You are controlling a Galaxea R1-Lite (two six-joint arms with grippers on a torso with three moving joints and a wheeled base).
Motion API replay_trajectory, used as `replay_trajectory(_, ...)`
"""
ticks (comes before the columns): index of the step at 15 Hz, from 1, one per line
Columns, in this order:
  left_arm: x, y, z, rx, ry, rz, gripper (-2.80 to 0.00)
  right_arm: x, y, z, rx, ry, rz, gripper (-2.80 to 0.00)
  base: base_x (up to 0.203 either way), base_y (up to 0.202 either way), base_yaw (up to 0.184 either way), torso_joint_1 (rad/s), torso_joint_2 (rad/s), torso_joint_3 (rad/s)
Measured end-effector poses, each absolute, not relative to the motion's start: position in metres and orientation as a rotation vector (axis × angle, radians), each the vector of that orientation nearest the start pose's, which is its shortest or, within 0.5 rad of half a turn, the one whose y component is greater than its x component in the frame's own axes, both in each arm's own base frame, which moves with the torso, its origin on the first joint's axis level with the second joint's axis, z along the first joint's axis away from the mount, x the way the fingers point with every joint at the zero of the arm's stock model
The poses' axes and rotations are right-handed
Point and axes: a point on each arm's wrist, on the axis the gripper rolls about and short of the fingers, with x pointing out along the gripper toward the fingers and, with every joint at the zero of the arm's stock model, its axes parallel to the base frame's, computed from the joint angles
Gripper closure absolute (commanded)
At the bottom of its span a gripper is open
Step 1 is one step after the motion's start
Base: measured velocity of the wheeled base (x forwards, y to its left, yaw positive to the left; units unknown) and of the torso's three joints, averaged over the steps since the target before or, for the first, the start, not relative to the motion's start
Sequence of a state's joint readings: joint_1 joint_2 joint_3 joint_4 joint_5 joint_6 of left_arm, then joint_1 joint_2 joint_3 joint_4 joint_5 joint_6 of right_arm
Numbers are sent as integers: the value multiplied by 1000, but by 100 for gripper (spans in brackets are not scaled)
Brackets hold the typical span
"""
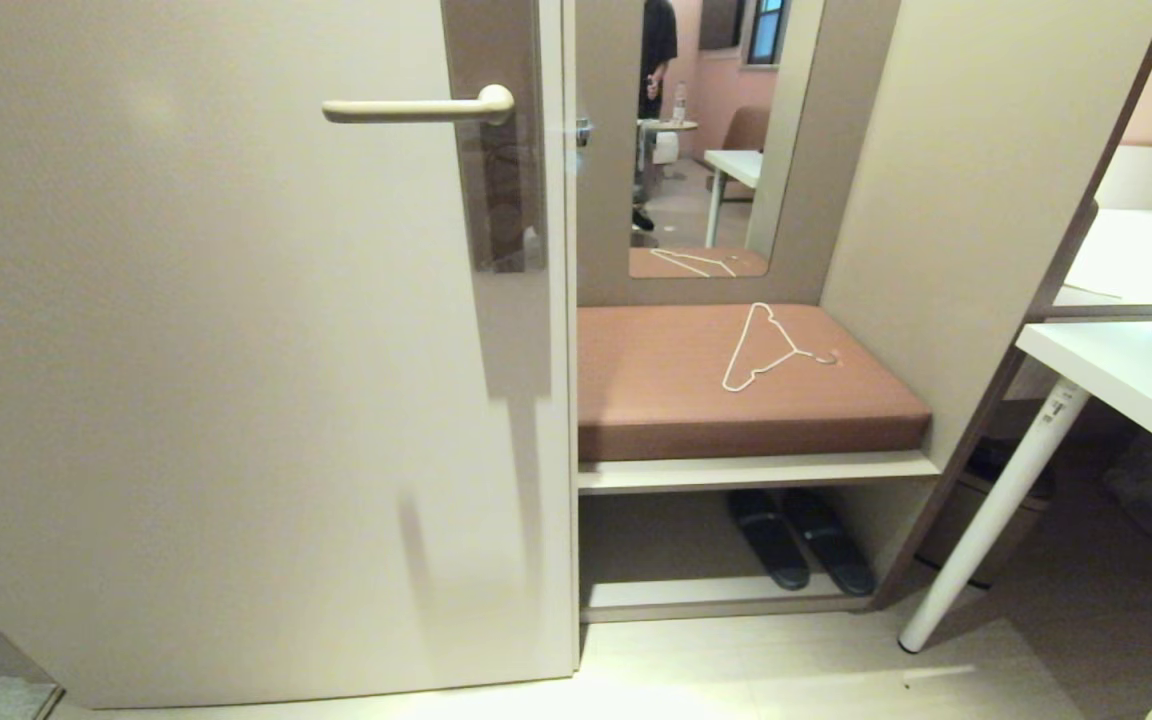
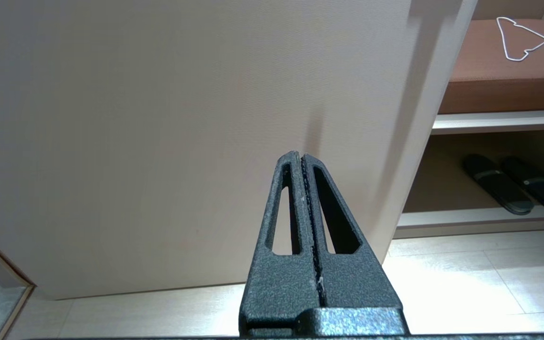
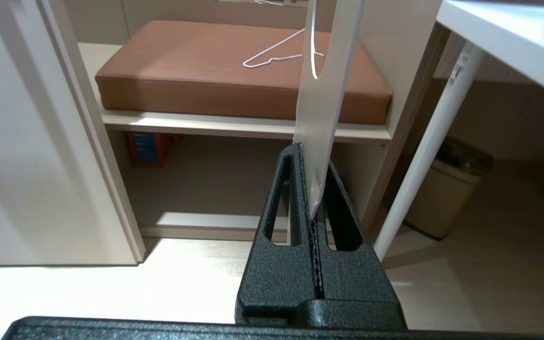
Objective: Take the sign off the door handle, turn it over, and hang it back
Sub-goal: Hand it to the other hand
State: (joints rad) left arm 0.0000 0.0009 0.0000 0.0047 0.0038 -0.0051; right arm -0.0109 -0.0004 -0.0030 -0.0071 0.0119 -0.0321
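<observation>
The cream door handle [image 1: 416, 108] juts out bare from the beige door [image 1: 186, 350], with nothing hanging on it. The sign [image 3: 327, 94] shows only in the right wrist view. It is a thin white card seen nearly edge-on, rising upright from my right gripper [image 3: 307, 153], which is shut on its lower end. The curved rim of the sign's hole shows near its upper part. My left gripper [image 2: 301, 156] is shut and holds nothing; it points at the lower part of the door. Neither gripper appears in the head view.
Right of the door, a brown cushioned bench [image 1: 656, 390] carries a white wire hanger [image 1: 771, 345], with dark slippers [image 1: 801, 540] underneath. A white table [image 1: 1126, 380] and its slanted leg [image 1: 996, 510] stand at the right, a bin [image 3: 451, 193] behind. A mirror reflects a person [image 1: 656, 60].
</observation>
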Motion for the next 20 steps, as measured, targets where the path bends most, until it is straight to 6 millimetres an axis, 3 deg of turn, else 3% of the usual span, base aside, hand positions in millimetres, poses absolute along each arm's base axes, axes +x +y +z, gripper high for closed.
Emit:
replay_trajectory(4,-23,0,75,-6,5,4,0,-20,2,100,-34,-1,53,0,0,0,0,0,0,0)
replay_trajectory(8,-23,0,75,-5,5,4,0,7,2,145,0,56,73,0,0,0,0,0,0,0)
replay_trajectory(15,-23,0,75,-5,6,4,0,116,2,233,15,15,142,0,0,0,0,0,0,0)
replay_trajectory(20,-23,0,75,-5,5,3,0,181,6,260,4,-14,364,0,0,0,0,0,0,0)
